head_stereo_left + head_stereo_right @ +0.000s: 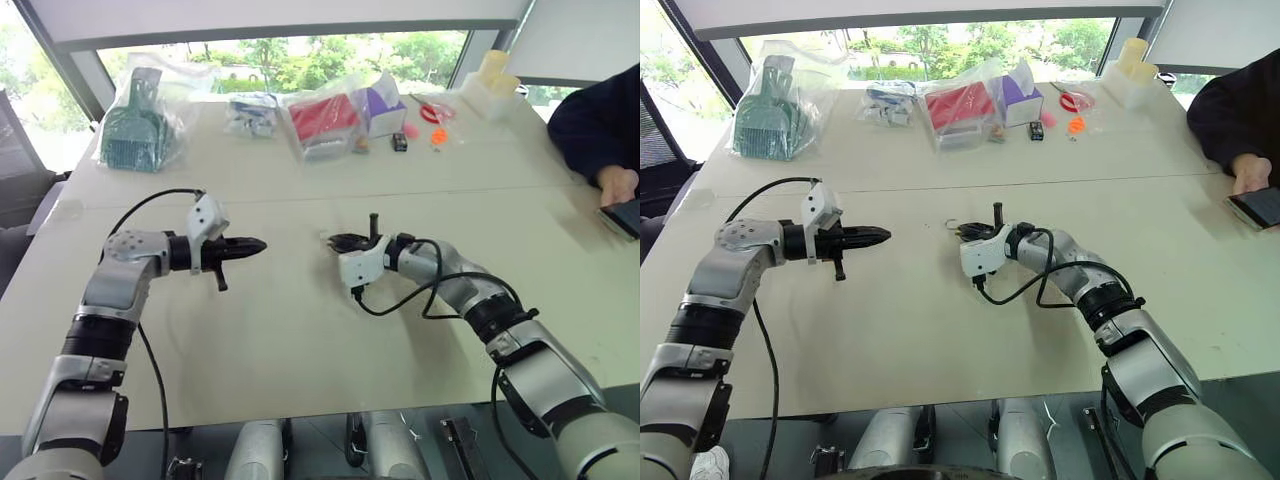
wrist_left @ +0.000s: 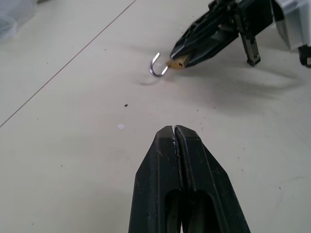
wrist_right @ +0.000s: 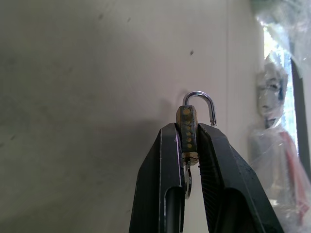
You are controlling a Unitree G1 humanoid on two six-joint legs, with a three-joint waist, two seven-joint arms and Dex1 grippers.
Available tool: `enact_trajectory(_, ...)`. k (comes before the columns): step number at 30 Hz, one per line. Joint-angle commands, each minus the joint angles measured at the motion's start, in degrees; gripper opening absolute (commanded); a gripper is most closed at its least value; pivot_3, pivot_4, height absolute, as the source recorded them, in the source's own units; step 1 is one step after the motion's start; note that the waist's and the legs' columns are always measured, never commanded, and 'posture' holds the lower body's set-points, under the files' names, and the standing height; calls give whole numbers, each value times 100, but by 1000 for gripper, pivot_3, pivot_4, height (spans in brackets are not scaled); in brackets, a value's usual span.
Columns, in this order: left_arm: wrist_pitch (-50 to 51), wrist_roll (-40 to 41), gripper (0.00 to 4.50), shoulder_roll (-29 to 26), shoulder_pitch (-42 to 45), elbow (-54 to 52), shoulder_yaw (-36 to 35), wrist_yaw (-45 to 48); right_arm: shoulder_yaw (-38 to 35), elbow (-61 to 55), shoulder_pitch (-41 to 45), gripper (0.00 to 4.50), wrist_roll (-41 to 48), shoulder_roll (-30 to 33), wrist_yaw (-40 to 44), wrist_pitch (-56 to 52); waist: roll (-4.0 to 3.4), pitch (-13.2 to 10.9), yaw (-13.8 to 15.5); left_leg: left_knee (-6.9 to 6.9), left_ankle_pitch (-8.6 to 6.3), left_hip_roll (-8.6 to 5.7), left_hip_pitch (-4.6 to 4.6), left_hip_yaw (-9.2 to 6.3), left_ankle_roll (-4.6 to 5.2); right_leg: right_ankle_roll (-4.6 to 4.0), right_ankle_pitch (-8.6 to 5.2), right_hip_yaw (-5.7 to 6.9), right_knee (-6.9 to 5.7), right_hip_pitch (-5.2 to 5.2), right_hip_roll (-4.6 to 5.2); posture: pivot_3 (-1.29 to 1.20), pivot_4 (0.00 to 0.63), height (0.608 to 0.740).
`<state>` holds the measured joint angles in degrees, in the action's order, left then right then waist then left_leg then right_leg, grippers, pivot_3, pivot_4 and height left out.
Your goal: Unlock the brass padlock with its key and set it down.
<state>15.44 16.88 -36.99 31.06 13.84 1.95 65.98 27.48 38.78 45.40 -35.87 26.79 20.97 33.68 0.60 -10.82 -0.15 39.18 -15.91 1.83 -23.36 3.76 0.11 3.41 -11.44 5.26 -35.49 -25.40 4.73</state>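
With the shackle sprung open, your right tool (image 3: 190, 145) pinches the brass padlock (image 3: 188, 127), key (image 3: 187, 177) still in; lower it onto the counter (image 1: 300, 340) and release; left tool (image 2: 175, 133) is closed, empty

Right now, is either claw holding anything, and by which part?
The right gripper pinches the padlock by its brass body, open shackle sticking out, key in its bottom. The left gripper is shut, empty.

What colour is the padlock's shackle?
Silvery; the shackle shows best in the right wrist view.
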Motion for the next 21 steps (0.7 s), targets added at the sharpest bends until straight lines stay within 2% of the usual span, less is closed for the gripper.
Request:
enact_trajectory(1, 125, 149, 0, -13, -190, -577, -156, -142, 35, 257, 165, 1354, 0, -85, -116, 158, 0, 0, -50, 0, 1, 0, 0, -1, -2, 0, 0, 0, -2, 0, 0, 0, 150, 740)
enact_trajectory(5, 205, 158, 0, -54, -463, -877, -193, -205, 24, 39, 47, 3468, 92, 34, 4, 299, -1, 2, -66, -3, 1, 1, 8, 1, -2, 0, 0, -6, -8, 1, 0, 0, 150, 740)
enact_trajectory(7, 280, 211, 0, -115, -628, -1093, -232, -214, -111, -522, -216, 4437, 403, 306, 433, 267, -1, 2, -46, -3, 1, 2, 8, 1, -2, 0, 0, -6, -11, 1, 1, 0, 150, 740)
enact_trajectory(11, 433, 316, 0, -184, -774, -1385, -288, -261, -480, -1730, -774, 4437, 1386, 660, 1524, -492, -1, 2, -14, -3, 0, 1, 6, -2, -1, 1, 0, -6, -9, 4, 10, 0, 150, 740)
enact_trajectory(13, 467, 337, 0, -198, -795, -1467, -316, -328, -930, -2604, -1153, 4437, 2503, 705, 2299, -1861, -1, 2, -13, 0, 0, 1, 8, -4, -1, 1, 0, -6, -9, 6, 11, 0, 150, 740)
enact_trajectory(16, 487, 345, 0, -219, -818, -1495, -349, -406, -1433, -3714, -1483, 4437, 3695, 822, 3091, -4074, -1, 1, -8, 0, 0, 3, 9, -21, 0, 1, 0, -6, -15, 7, 11, 0, 150, 740)
enact_trajectory(18, 500, 358, 0, -230, -834, -1496, -374, -444, -1643, -4297, -1589, 4437, 4233, 936, 3350, -5382, -2, 1, -5, 2, 0, 1, 11, -23, 0, 1, 1, -5, -21, 6, 12, 0, 150, 740)
enact_trajectory(21, 611, 415, 0, -214, -886, -1590, -422, -539, -2233, -4954, -1615, 4437, 5299, 883, 3291, -7388, -1, 1, -7, 2, -1, 2, 14, -26, 0, -1, 0, -4, -24, 5, 10, 0, 150, 740)
